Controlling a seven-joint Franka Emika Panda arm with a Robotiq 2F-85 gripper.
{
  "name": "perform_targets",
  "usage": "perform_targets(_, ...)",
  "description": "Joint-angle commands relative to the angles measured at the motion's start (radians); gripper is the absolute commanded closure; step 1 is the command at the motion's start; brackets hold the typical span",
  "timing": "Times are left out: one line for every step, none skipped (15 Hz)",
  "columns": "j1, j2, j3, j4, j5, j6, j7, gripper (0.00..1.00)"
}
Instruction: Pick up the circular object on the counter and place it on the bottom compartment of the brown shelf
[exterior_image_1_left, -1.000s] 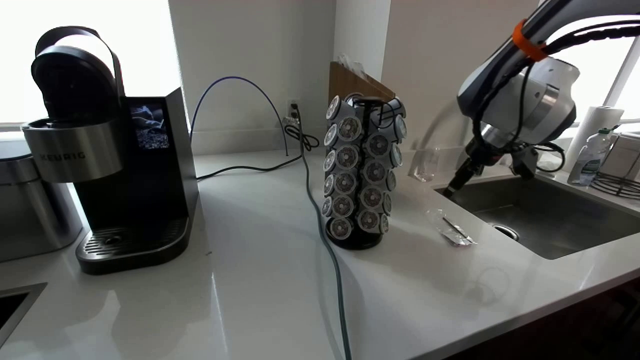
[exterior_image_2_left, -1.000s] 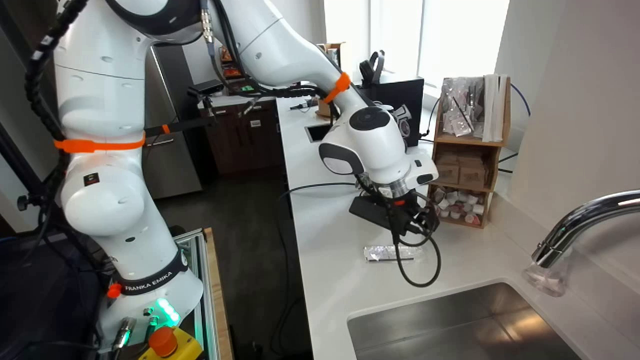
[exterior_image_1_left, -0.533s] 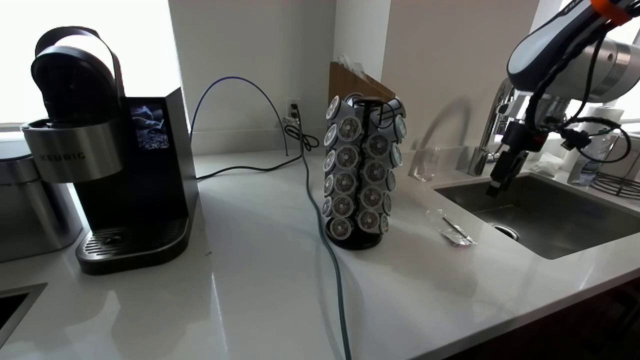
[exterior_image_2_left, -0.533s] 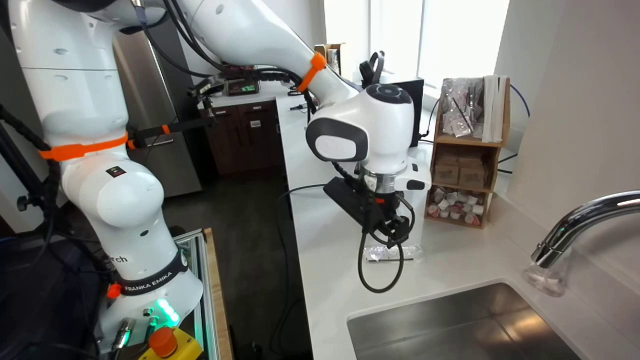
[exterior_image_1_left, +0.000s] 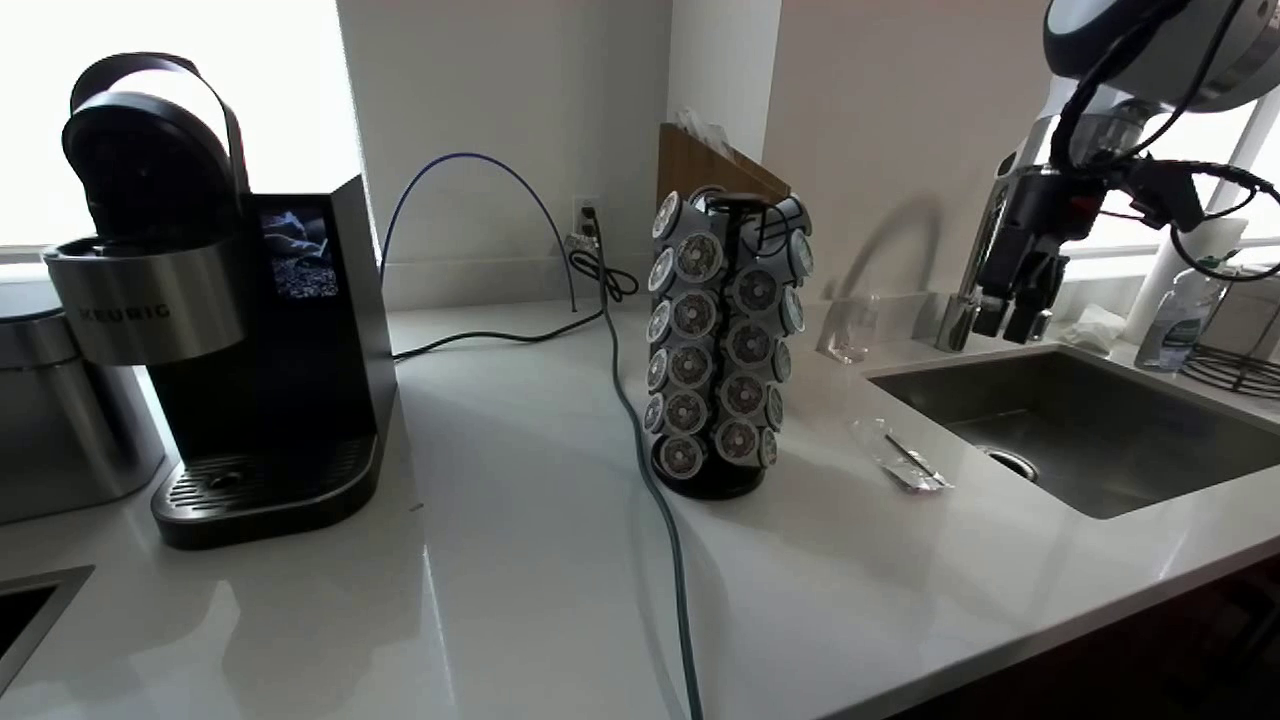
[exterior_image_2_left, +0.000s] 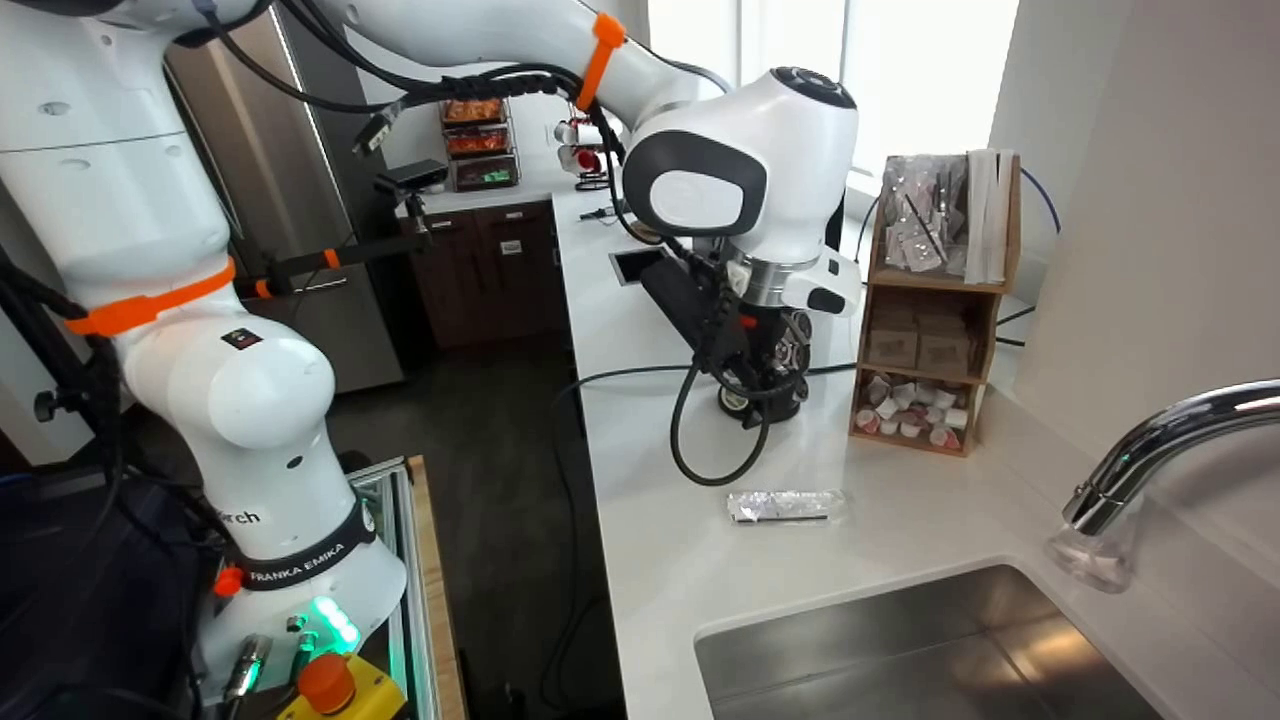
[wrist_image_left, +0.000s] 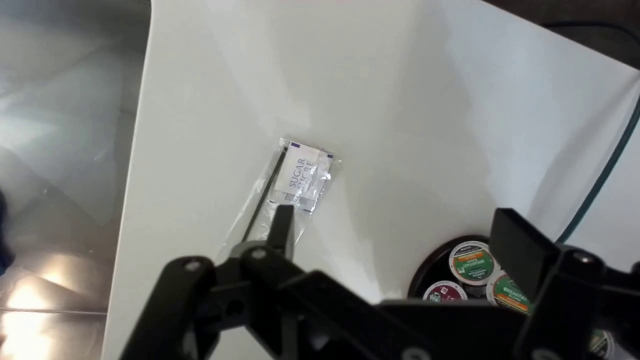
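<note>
No loose circular object shows on the counter. The brown shelf (exterior_image_2_left: 985, 335) stands by the wall. Its bottom compartment (exterior_image_2_left: 905, 447) holds several small white and reddish cups. Only the shelf's side (exterior_image_1_left: 700, 170) shows in an exterior view. Round coffee pods sit on a black carousel (exterior_image_1_left: 715, 485), whose base (wrist_image_left: 422, 277) shows partly in the wrist view. My gripper (wrist_image_left: 395, 217) is open and nothing shows between its fingers. It points down above the counter, apart from the shelf, and its fingers (exterior_image_1_left: 1006, 322) show in an exterior view.
A clear packet with sugar and a stirrer (wrist_image_left: 300, 175) lies on the counter between carousel and sink (exterior_image_2_left: 820, 650). The faucet (exterior_image_2_left: 1180, 440) curves over the sink side. A coffee maker (exterior_image_1_left: 350, 300) stands left in an exterior view. A dark cable (exterior_image_1_left: 660, 500) crosses the counter.
My gripper has moved away from the shelf, risen higher and turned from tilted to more upright. The packet, shelf and carousel have not moved.
</note>
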Motion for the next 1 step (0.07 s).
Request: perform_targets(-0.197, -0.007, 0.200, -0.003, -0.008, 0.001, 0.009, 0.00)
